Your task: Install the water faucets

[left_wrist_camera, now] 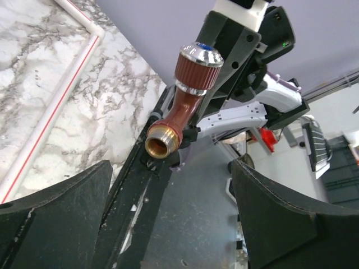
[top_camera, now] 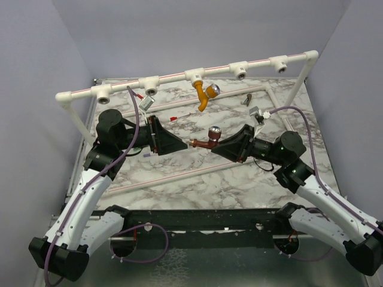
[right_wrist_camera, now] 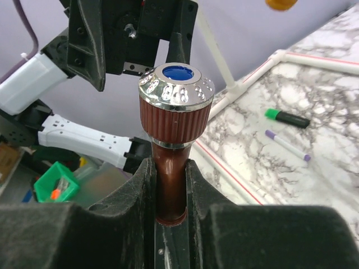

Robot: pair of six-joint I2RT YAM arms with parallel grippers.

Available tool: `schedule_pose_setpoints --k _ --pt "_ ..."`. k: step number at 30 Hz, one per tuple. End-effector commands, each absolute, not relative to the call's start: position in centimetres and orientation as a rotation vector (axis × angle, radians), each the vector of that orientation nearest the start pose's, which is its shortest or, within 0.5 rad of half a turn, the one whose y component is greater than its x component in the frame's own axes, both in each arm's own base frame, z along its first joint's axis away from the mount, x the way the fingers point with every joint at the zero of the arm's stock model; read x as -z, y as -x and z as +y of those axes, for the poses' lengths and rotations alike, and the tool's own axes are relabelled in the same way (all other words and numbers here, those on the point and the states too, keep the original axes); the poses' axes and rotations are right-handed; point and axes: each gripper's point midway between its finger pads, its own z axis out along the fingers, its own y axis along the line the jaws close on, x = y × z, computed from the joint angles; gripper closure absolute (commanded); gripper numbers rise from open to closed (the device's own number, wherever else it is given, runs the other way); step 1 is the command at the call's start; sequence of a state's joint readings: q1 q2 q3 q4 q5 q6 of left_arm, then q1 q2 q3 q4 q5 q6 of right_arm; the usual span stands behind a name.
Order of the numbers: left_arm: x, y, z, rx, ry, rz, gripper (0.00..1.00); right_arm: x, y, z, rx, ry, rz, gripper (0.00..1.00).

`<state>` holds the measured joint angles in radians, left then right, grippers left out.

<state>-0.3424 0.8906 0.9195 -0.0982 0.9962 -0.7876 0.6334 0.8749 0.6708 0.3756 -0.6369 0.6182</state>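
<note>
The dark reddish-brown faucet hangs level above the table between my two arms. My right gripper is shut on its stem, with the silver blue-capped knob sticking out beyond the fingers. My left gripper is open just off the faucet's brass threaded end, and nothing lies between its fingers. The orange-yellow faucet with its silver knob hangs from a middle T-fitting of the white pipe rail.
The white pipe frame spans the back of the marble table, with several open T-fittings. The frame's front base pipe lies across the table. A green marker and a purple pen lie on the marble. A small grey fitting sits at the back right.
</note>
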Motion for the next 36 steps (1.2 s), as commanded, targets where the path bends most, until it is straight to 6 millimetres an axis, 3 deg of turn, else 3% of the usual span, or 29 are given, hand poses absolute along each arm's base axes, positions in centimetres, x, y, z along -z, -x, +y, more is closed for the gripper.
schedule_pose_setpoints --k 1,11,18,28,36 --pt "-35.5 -17.5 -23.2 1.534 -0.510 1.828 0.12 -33.4 -18.6 26.4 -1.249 0.587 1.513 0.99" --pt "-43.0 -19.9 -23.9 1.454 -0.619 1.648 0.09 -32.4 -21.4 21.6 -0.862 0.461 1.661 1.00" --pt "-47.2 -23.3 -24.4 1.336 -0.654 1.561 0.08 -32.4 -22.1 19.1 -0.726 0.385 1.691 1.00" --pt "-48.0 -30.3 -25.4 1.206 -0.576 1.632 0.09 -31.8 -22.6 17.8 -0.653 0.336 1.717 1.00" --pt "-48.8 -32.7 -27.6 1.275 -0.608 1.635 0.18 -31.2 -22.6 17.9 -0.656 0.334 1.730 0.99"
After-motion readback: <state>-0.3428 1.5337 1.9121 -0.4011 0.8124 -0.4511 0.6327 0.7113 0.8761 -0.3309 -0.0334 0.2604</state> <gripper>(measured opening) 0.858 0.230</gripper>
